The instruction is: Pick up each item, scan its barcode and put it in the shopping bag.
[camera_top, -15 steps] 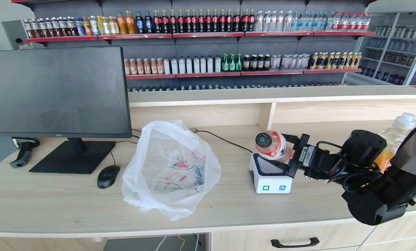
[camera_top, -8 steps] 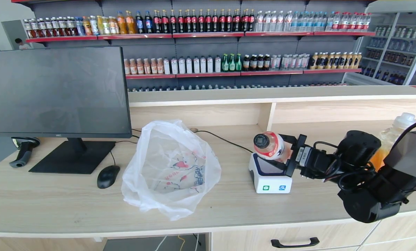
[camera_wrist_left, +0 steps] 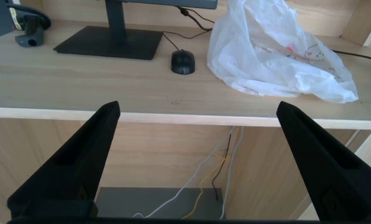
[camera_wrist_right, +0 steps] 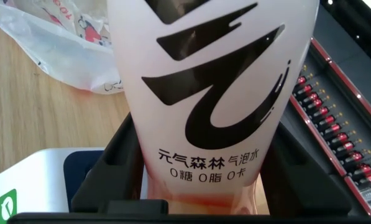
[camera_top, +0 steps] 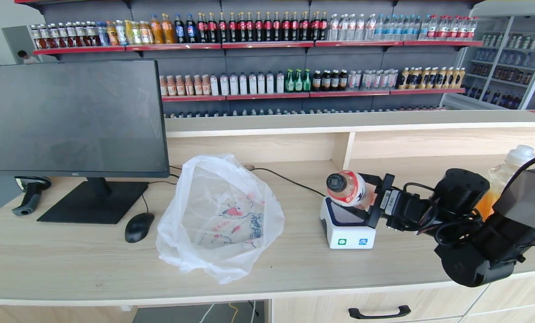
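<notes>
My right gripper point(camera_top: 365, 194) is shut on a pink drink bottle point(camera_top: 347, 189), held lying sideways with its dark cap toward the bag, just above the white barcode scanner point(camera_top: 348, 224) on the counter. The right wrist view shows the bottle point(camera_wrist_right: 204, 93) clamped between the dark fingers point(camera_wrist_right: 114, 162), its white label with black print facing the camera, and a corner of the scanner point(camera_wrist_right: 23, 186) below. A translucent white shopping bag point(camera_top: 220, 215) slumps at mid-counter, left of the scanner. My left gripper point(camera_wrist_left: 194, 155) stands open below the counter's front edge, nothing between its fingers, with the bag point(camera_wrist_left: 272, 50) beyond.
A monitor point(camera_top: 72, 119) on a stand, a black mouse point(camera_top: 138, 226) and a handheld scanner point(camera_top: 29, 193) sit at the counter's left. Another bottle point(camera_top: 507, 172) of orange drink stands at far right behind my right arm. A raised wooden shelf point(camera_top: 339, 123) backs the counter; a cable point(camera_top: 289, 179) runs to the scanner.
The right gripper has shifted the bottle slightly left. The left arm and bag are unchanged.
</notes>
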Available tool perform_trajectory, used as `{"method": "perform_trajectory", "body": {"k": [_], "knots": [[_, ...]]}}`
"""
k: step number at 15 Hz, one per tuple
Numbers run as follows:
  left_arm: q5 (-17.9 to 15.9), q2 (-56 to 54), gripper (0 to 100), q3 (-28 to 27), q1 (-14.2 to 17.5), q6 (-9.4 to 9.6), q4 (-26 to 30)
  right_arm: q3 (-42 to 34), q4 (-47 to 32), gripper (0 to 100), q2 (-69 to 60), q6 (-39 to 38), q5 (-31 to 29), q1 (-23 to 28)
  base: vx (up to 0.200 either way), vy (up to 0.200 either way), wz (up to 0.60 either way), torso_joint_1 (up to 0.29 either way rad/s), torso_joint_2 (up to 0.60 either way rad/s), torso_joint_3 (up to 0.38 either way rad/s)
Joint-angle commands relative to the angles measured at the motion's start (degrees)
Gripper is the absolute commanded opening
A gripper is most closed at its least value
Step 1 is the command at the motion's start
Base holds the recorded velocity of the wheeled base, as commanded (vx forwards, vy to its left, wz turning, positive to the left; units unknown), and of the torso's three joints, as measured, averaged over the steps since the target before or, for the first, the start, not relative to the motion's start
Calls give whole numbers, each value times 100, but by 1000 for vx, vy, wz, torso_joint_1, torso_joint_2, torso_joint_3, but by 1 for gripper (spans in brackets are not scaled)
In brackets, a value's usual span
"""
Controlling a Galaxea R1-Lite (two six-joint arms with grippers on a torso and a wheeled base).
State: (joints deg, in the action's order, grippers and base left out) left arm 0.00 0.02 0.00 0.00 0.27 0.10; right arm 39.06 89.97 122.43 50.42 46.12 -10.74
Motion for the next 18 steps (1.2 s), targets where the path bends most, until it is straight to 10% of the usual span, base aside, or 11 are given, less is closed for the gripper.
{"method": "perform_trajectory", "body": {"k": [1, 13, 18], "knots": [[0, -2, 100, 0, 0, 0, -1, -56, 3, 0, -17, 38, -6, -33, 0, 0, 0, 0, 0, 0], [0, -2, 100, 0, 9, 0, -1, 137, 3, 0, -967, -472, -217, -130, 0, 0, 0, 0, 0, 0], [0, -2, 100, 0, 0, 0, -1, 76, 3, 0, -2092, -1904, -2775, -737, 0, 0, 0, 0, 0, 0]]}}
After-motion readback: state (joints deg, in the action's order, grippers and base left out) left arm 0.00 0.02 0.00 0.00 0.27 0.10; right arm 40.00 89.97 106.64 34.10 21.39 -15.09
